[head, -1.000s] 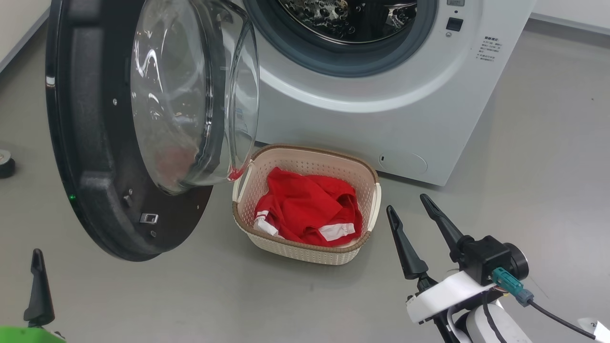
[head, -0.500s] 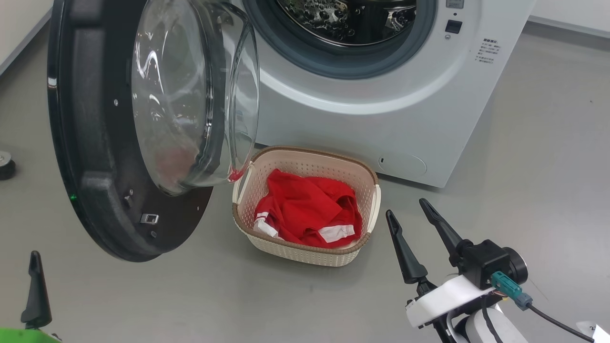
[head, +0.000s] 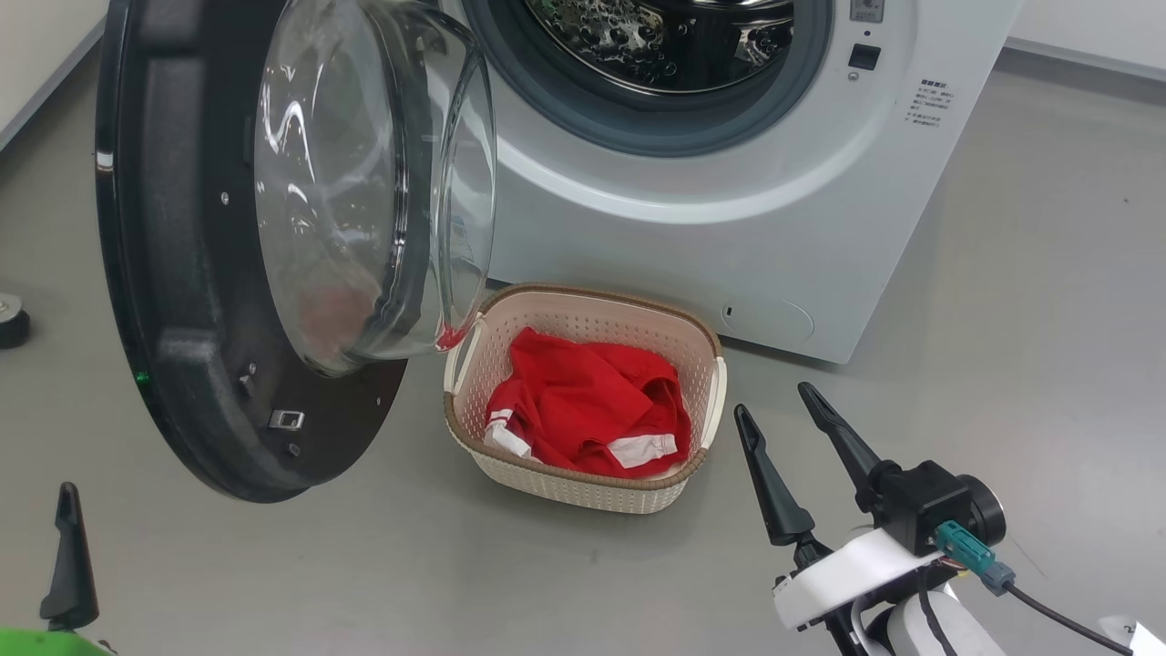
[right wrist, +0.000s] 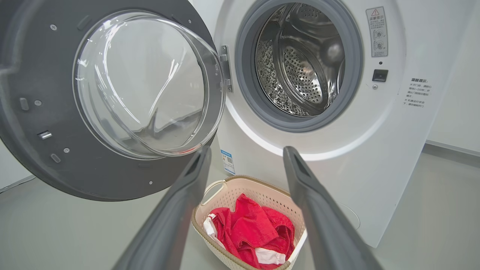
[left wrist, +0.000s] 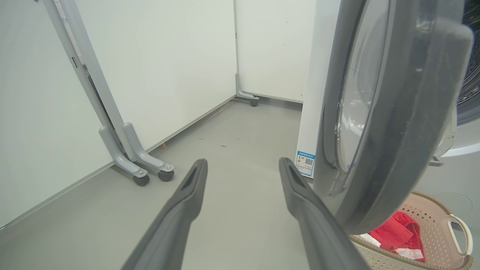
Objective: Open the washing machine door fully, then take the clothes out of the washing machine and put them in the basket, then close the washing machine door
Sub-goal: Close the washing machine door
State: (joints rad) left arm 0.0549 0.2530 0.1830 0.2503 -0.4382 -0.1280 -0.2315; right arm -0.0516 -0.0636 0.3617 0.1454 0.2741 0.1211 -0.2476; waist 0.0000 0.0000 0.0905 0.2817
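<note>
The washing machine [head: 710, 246] stands with its steel drum [right wrist: 300, 63] bare. Hinged at the left, the washing machine door [head: 182, 273] hangs wide open, glass bowl facing right. On the floor in front sits the basket [head: 583, 293], holding the red clothes [head: 583, 410] with white cuffs. Right of the basket my right gripper [head: 774, 399] hovers open and holds nothing; the right wrist view looks past this gripper [right wrist: 247, 149] at the basket [right wrist: 240, 187] and clothes [right wrist: 255, 232]. My left gripper [left wrist: 243, 161] is open and holds nothing, left of the door [left wrist: 393, 131]; one finger [head: 68, 556] shows at lower left.
A small dark round object [head: 9, 319] lies on the grey floor at the far left. White wall panels on wheeled grey legs [left wrist: 142, 165] stand to the left of the machine. A blue sticker [left wrist: 306, 163] marks the machine's lower corner.
The head view has shifted slightly, so everything sits a little lower in it. Door, basket, clothes and both open grippers otherwise stand as before.
</note>
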